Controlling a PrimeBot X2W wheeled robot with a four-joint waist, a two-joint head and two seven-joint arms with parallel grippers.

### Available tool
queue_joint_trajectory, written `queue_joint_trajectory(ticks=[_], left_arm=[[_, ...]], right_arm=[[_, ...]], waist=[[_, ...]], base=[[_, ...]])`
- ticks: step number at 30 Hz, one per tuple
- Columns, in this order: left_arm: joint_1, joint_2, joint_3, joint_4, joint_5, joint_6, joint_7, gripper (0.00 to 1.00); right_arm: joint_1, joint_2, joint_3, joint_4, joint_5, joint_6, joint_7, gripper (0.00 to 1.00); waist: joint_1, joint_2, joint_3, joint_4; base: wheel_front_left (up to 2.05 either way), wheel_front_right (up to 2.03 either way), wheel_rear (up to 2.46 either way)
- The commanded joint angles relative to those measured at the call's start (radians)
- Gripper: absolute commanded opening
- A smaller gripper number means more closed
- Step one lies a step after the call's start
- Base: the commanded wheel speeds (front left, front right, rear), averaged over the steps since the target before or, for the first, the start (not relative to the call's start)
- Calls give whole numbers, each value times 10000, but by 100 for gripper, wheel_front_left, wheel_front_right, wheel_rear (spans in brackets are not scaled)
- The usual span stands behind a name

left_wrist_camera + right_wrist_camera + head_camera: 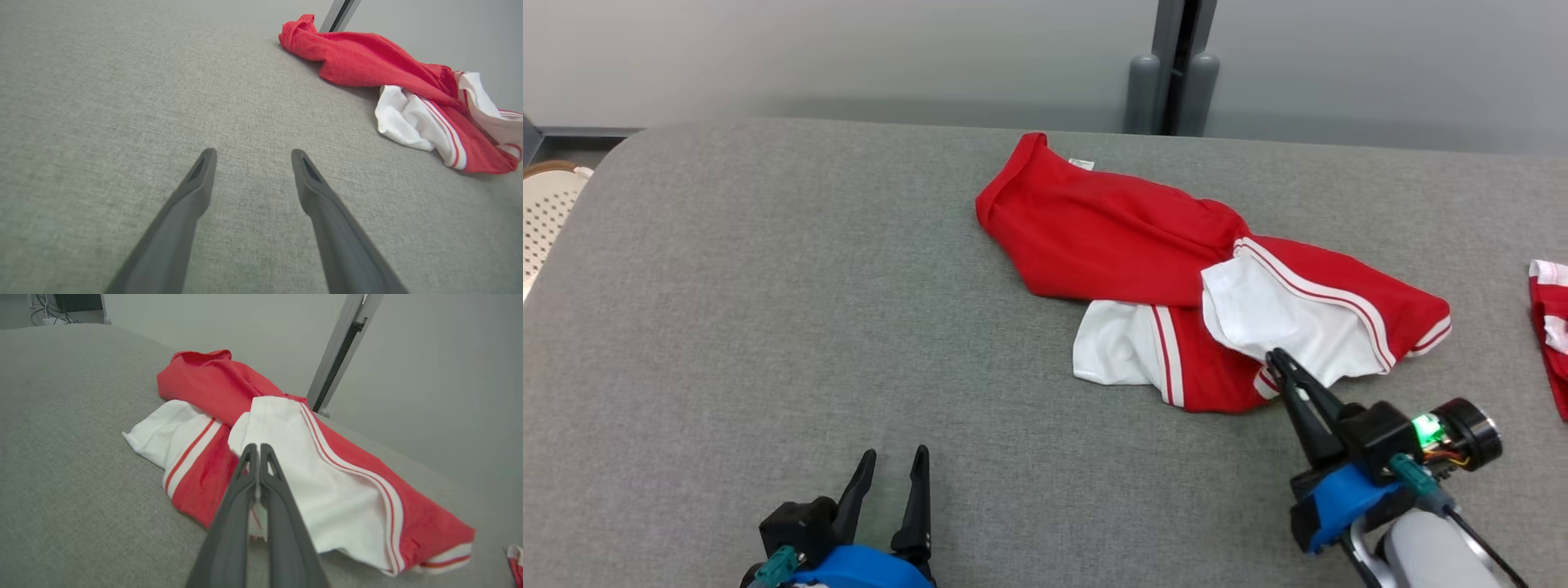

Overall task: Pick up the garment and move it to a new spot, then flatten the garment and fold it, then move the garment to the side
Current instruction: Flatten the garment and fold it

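So the garment (1111, 237), red shorts-looking thing with white panels and stripes, is lying crumpled on the grey table (768, 286). It's toward the far side, just in front of a grey post (1176, 73).

The right pincer (1276, 358) is at the garment's near edge. Its fingers are clamped together on the lip of the white panel, and in the right wrist view you can see white cloth pinched between the two tips (258, 447).

The left pincer (894, 457) sits well clear of the garment, nearer and to its left. Its fingers are spread and there's just bare table between them (253, 157).

There's another red and white cloth (1552, 327) way off to the garment's right. A white perforated basket (543, 212) is far off to its left, past the table edge.
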Motion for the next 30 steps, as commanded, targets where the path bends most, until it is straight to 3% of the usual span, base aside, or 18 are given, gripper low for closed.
queue_joint_trajectory(ticks=[1, 9, 18, 21, 22, 23, 30], left_arm=[[50, -1, 60, 9, 53, -15, -30, 100], [89, 2, 103, -56, 86, -15, -28, 100], [66, 2, 86, -84, 67, -15, -30, 100], [65, 1, 167, -53, 178, -15, -30, 100], [61, 1, 186, -49, 183, -15, -28, 100], [56, 1, 211, -48, 202, -15, -28, 100], [-505, -3, 309, -179, 295, -15, -28, 100]], right_arm=[[211, -109, -86, -138, 107, -3, -26, 0], [1447, -633, -670, -1587, 562, -3, -28, 0], [2911, -1781, -1318, -1529, 778, -3, -28, 0], [3137, -1897, -1416, -1219, 1080, -3, -28, 0], [3112, -1836, -1296, -1144, 1250, -3, -26, 60], [3055, -1809, -1158, -1038, 1412, -3, -28, 100], [2308, -1270, -435, -1556, 2365, -3, -26, 100]], waist=[[0, -1, -74, -108], [0, -1, -336, -763], [0, -1, -405, -1124], [0, -1, -381, -1185], [0, -1, -370, -1204], [0, -1, -354, -1225], [0, -1, -109, -1293]], base=[[0, 0, 0], [0, 0, 0], [0, 0, 0], [0, 0, 0], [0, 0, 0], [0, 0, 0], [0, 0, 0]])
